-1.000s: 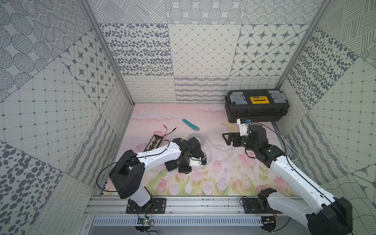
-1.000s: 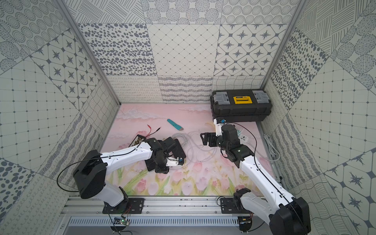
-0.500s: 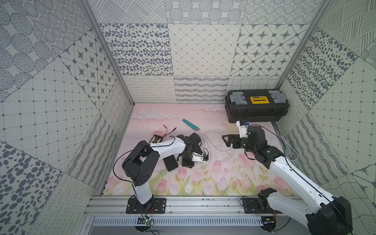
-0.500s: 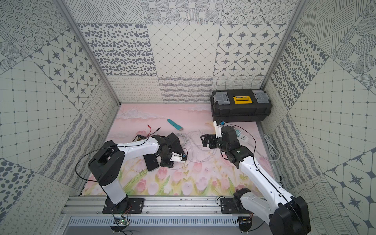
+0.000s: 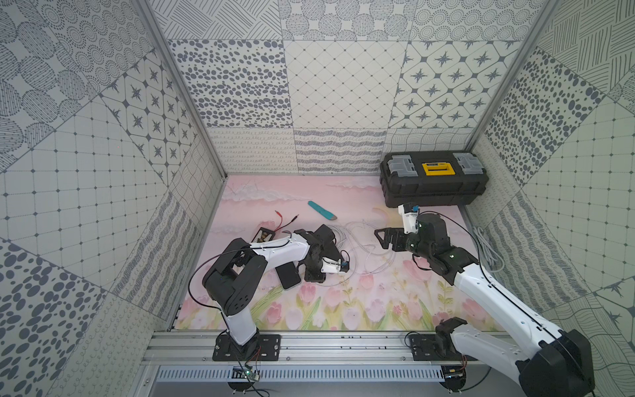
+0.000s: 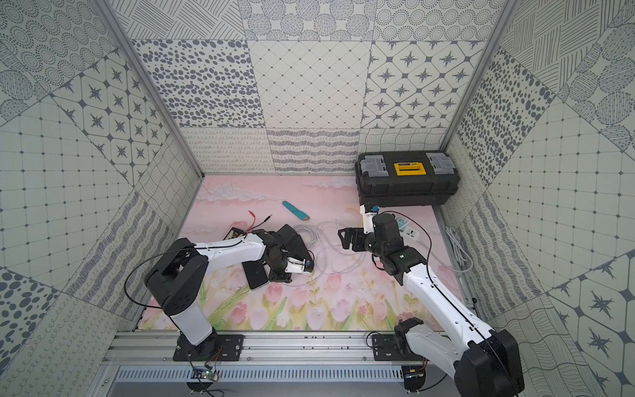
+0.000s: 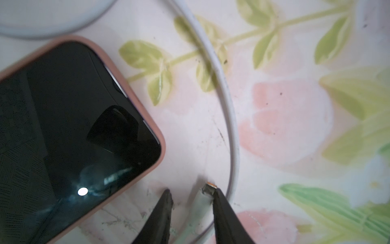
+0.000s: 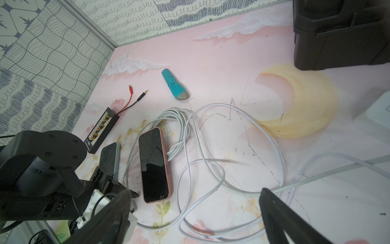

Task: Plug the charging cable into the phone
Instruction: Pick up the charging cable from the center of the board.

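Low over the mat (image 5: 343, 192), the left gripper (image 7: 191, 193) has its jaws partly spread. The metal plug (image 7: 209, 187) of the white charging cable (image 7: 229, 109) lies between them — against one finger, with a gap to the other, so no firm pinch shows. The pink-cased phone (image 7: 73, 126) lies flat and screen-up just beside that plug, not touching it. A second phone (image 8: 109, 156) lies near it, close to the left arm. The right gripper (image 5: 386, 239) hangs above the cable's loose loops, jaws spread wide with nothing between them. At the far right corner the black toolbox (image 5: 433, 184) stands with its lid down and grey latches closed — its contents are hidden.
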Tool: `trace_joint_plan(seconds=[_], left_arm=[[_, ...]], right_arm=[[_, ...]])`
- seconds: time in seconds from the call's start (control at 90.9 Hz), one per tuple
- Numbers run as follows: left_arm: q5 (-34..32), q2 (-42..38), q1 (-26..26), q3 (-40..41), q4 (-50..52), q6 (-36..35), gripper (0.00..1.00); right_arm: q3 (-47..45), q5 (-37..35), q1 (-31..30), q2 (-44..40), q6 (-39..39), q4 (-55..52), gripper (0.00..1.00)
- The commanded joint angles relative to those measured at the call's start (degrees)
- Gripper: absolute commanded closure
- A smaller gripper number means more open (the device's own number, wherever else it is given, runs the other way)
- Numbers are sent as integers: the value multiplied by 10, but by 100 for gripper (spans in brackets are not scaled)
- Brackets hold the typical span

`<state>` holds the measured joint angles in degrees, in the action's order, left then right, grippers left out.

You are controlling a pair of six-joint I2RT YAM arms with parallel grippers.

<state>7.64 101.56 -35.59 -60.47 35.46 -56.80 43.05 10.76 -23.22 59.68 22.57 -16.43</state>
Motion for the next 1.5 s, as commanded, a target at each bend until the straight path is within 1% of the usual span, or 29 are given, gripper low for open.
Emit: trace_joint_plan(seconds=[0.0, 0.187, 0.264, 0.319, 0.429, 0.605, 0.77, 0.836, 0.891, 0.935, 1.023, 1.089, 1.188, 1.265, 1.331, 1.408, 1.486], left_arm=[[5, 1, 4, 15, 10, -14, 68], [3, -12, 4, 24, 5, -6, 81], [3, -15, 4, 16, 3, 7, 91], [2, -18, 4, 8, 1, 17, 100], [10, -33, 4, -17, 0, 52, 100], [31, -86, 3, -63, -9, 120, 100], [55, -141, 4, -86, -40, 205, 100], [73, -165, 6, -88, -65, 260, 100], [110, -186, 15, -83, -91, 310, 100], [144, -213, 27, -73, -139, 368, 100], [209, -269, 57, -24, -242, 480, 100], [239, -310, 76, 23, -338, 568, 100], [263, -346, 99, 68, -442, 674, 100], [282, -361, 114, 96, -520, 754, 100], [290, -369, 118, 116, -576, 805, 100], [296, -376, 126, 123, -626, 856, 100], [315, -381, 144, 109, -668, 904, 100]], right_arm=[[-7, 5, -1, 3, 3, 26, 3], [-7, 9, -1, 4, 3, 28, 3], [-9, 8, -1, 4, 3, 28, 3], [-10, 10, -1, 4, 3, 28, 3], [-10, 13, -1, 2, 4, 29, 3], [-7, 16, -1, 4, 2, 31, 3], [-2, 58, -1, 9, -7, 43, 3], [-3, 92, -2, 11, -8, 62, 3], [-6, 127, -5, 12, -10, 86, 4], [-9, 159, -10, 13, -13, 108, 4], [-16, 208, -34, 13, -27, 157, 6], [-22, 245, -52, 13, -39, 194, 7], [-33, 288, -81, 23, -55, 259, 8], [-30, 304, -104, 44, -70, 297, 9], [-12, 314, -124, 72, -98, 305, 11], [24, 319, -139, 104, -139, 284, 13], [47, 303, -139, 124, -151, 287, 13]])
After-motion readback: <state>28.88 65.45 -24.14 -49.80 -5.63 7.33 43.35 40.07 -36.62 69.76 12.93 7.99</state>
